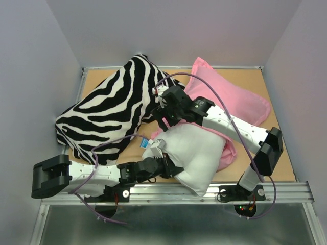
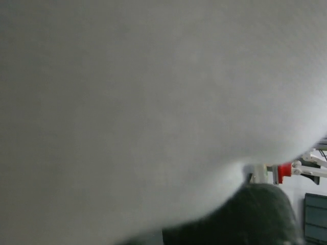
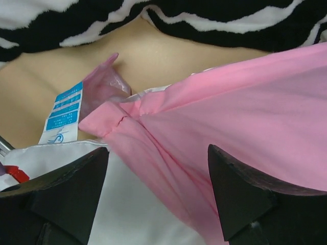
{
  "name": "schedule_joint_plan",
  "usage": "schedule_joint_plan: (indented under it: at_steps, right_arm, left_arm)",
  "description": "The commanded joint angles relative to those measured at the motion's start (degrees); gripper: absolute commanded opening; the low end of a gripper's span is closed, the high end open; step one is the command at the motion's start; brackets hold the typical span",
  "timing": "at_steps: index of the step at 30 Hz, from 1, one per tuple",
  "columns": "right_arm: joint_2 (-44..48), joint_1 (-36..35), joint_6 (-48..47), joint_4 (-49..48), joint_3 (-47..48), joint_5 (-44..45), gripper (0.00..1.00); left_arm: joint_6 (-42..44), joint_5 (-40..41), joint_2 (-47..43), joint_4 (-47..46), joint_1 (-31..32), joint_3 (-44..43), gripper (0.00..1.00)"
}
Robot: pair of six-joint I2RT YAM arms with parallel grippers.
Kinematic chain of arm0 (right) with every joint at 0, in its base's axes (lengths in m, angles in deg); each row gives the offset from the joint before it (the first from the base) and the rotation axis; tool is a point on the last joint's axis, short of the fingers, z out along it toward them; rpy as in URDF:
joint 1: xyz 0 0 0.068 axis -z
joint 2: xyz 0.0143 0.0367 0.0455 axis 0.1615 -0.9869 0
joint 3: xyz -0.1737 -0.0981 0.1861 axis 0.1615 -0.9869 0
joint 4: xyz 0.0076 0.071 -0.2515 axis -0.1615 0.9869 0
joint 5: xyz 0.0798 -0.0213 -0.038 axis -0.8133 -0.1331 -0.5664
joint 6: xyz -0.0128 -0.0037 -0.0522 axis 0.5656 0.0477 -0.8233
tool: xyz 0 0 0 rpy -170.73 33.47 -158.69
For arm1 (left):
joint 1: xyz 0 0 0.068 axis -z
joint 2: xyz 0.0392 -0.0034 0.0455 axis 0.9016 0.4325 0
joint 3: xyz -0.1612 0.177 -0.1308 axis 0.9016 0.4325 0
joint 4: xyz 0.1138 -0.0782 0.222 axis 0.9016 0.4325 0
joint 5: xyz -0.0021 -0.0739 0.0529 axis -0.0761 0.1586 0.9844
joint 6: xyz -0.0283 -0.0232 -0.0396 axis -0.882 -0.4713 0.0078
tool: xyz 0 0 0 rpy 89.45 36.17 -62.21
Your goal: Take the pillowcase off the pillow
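Lying mostly bared at the front, the white pillow [image 1: 196,153] has only its far end in the pink pillowcase [image 1: 230,99].
Top view: the pillowcase spreads back-right on the table [image 1: 286,163], beside a zebra-striped pillow [image 1: 112,109]. The left gripper [image 1: 171,168] meets the pillow's left edge, and the right gripper [image 1: 162,115] hangs over the case's mouth. Left wrist: white fabric fills the view above one dark finger [image 2: 255,214], and the gripper is closed on the pillow's edge. Right wrist: the fingers [image 3: 66,189] are spread wide, holding nothing, over the pink hem near a blue label [image 3: 64,109].
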Motion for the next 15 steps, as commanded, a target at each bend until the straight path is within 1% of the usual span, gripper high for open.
schedule_joint_plan:
  at_steps: [1, 4, 7, 8, 10, 12, 13, 14, 15]
  right_arm:
    - [-1.9, -3.0, -4.7, 3.7, 5.3, 6.6, 0.84]
    - [-3.6, -3.7, -4.9, 7.2, 5.0, 9.9, 0.83]
    - [-4.2, -3.9, -4.9, 8.4, 4.6, 12.1, 0.83]
    - [-4.5, -4.1, -4.9, 9.3, 4.5, 12.3, 0.8]
    - [-5.7, -4.1, -4.7, 9.5, 4.6, 15.4, 0.76]
    - [-8.5, -3.9, -4.2, 10.5, 5.3, 17.5, 0.64]
    - [-9.3, -4.0, -4.0, 10.8, 5.7, 18.9, 0.51]
    - [-10.7, -3.9, -3.5, 11.0, 6.1, 20.2, 0.34]
    - [-11.1, -3.4, -3.1, 11.0, 6.6, 21.5, 0.23]
  left_arm:
    - [-3.9, -3.0, 1.4, -2.9, 1.3, 3.5, 0.0]
    - [-4.5, -2.2, -0.8, -3.1, 1.3, 5.4, 0.0]
    - [-4.6, -1.8, -3.0, -2.1, 1.4, 5.7, 0.0]
    - [-4.6, -1.7, -3.8, -1.5, 1.4, 5.7, 0.0]
    - [-4.4, -1.6, -4.7, -0.9, 1.4, 5.7, 0.0]
    - [-4.1, -1.5, -6.2, 0.5, 1.4, 5.4, 0.0]
    - [-3.8, -1.5, -6.6, 1.0, 1.4, 5.3, 0.0]
    - [-3.6, -1.5, -7.3, 1.6, 1.4, 5.0, 0.0]
    - [-3.5, -1.5, -7.9, 2.1, 1.3, 5.0, 0.0]
